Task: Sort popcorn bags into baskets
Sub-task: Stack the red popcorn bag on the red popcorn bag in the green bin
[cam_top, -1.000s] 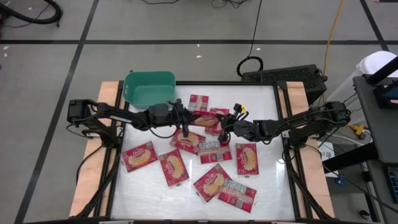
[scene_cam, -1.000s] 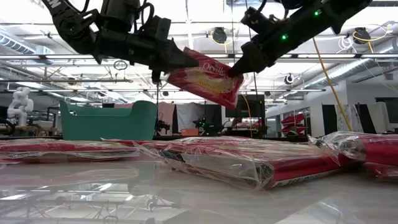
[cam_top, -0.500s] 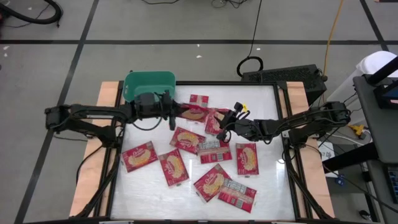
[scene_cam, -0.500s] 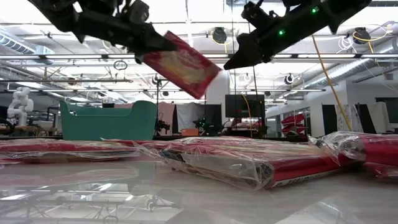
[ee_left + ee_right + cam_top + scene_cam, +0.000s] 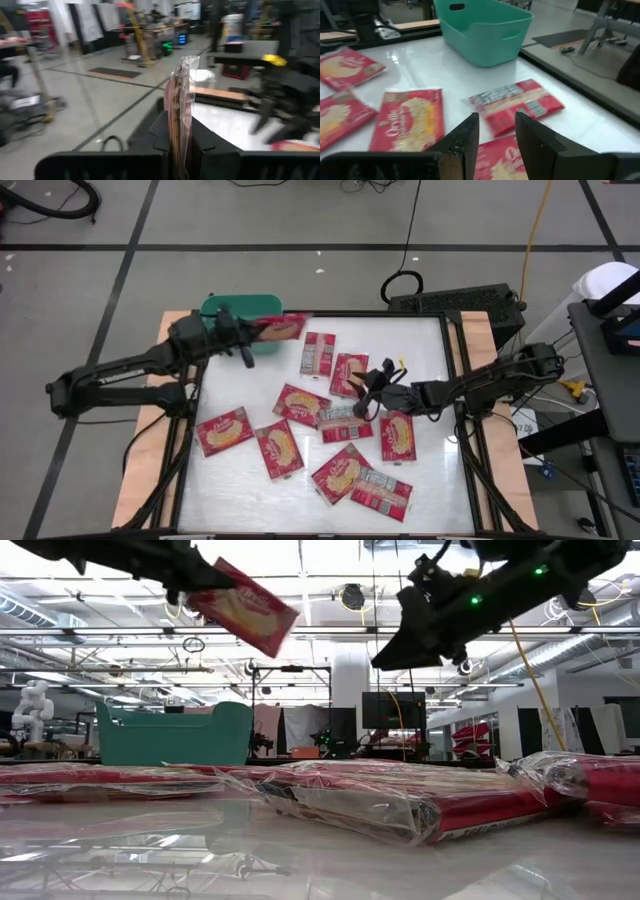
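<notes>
My left gripper (image 5: 247,340) is at the table's far left, shut on a red popcorn bag (image 5: 276,329) that it carries beside the teal basket (image 5: 228,307); in the low view the bag (image 5: 246,608) is high above the basket (image 5: 170,735). My right gripper (image 5: 362,391) hovers open over the middle of the table, above the bags lying there (image 5: 349,372). Its wrist view shows the open fingers (image 5: 496,129) over two flat bags (image 5: 517,105) (image 5: 409,117), with the basket (image 5: 485,27) beyond. Several more bags (image 5: 302,404) lie flat on the table. My left gripper pinches the popcorn bag by one end (image 5: 176,126) between its two fingers (image 5: 202,142), which come roughly level from the table's left. The bag stands edge-on between them and sticks out past the fingertips. It is lifted clear, its free end (image 5: 275,628) sloping down.
Bags lie scattered across the white table top (image 5: 420,350): two at the far middle (image 5: 319,352), others on the middle and near half (image 5: 224,430) (image 5: 278,448) (image 5: 396,434) (image 5: 381,494). The basket stands at the far-left corner. Wooden rails (image 5: 145,460) edge the left and right sides.
The bag was between both grippers over the table's middle; my right gripper has come away from it. My left gripper has carried it up and toward the far-left corner, to the basket's right edge. My right gripper has shifted slightly toward the near edge.
</notes>
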